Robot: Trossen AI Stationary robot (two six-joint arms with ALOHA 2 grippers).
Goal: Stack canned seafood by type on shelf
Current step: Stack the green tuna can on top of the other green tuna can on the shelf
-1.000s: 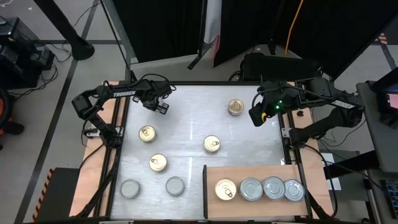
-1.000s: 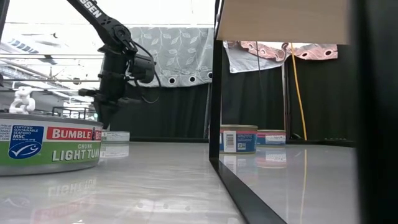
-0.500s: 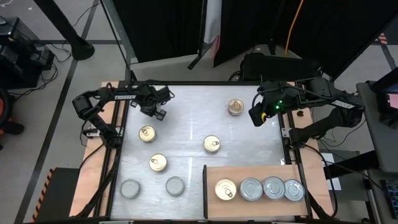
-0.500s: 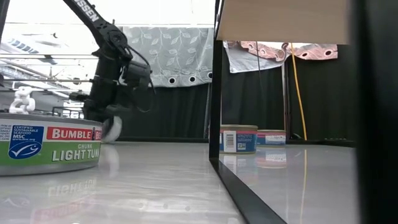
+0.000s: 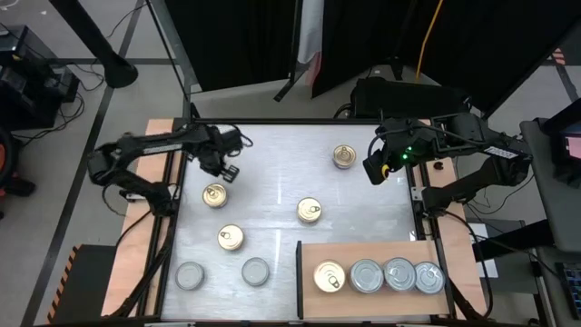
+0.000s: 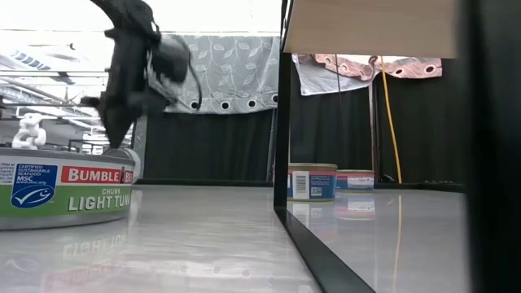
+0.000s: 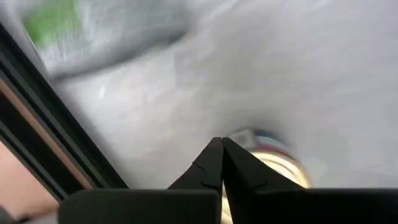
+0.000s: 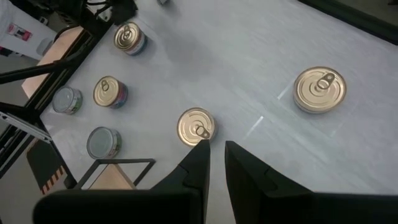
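Note:
In the high view, loose gold-topped tins lie on the white table: one near the far edge point(image 5: 344, 156), one at the left point(image 5: 215, 194), one mid-table point(image 5: 310, 211) and one nearer point(image 5: 231, 238). Two silver-topped tins point(image 5: 190, 275) point(image 5: 256, 271) sit by the near edge. The wooden shelf point(image 5: 381, 252) carries a row of one gold tin point(image 5: 329, 277) and three silver ones point(image 5: 399, 274). My left gripper point(image 5: 222, 166) is shut just beyond the left gold tin point(image 7: 273, 163), touching nothing. My right gripper point(image 5: 374, 169) hovers, narrowly open, right of the far tin point(image 8: 319, 89).
A black frame edges the table, with narrow wooden strips point(image 5: 160, 182) outside it on the left and right. In the low view a green-labelled tuna tin point(image 6: 65, 187) fills the near left, and two tins point(image 6: 313, 181) stand farther off. Bare table lies between the loose tins.
My left gripper has moved toward the table's near and left edges, nearing the left gold tin, while the arm's elbow has swung out to the left. My right arm has kept still, but a green-labelled tin by my left gripper has tipped and shifted left.

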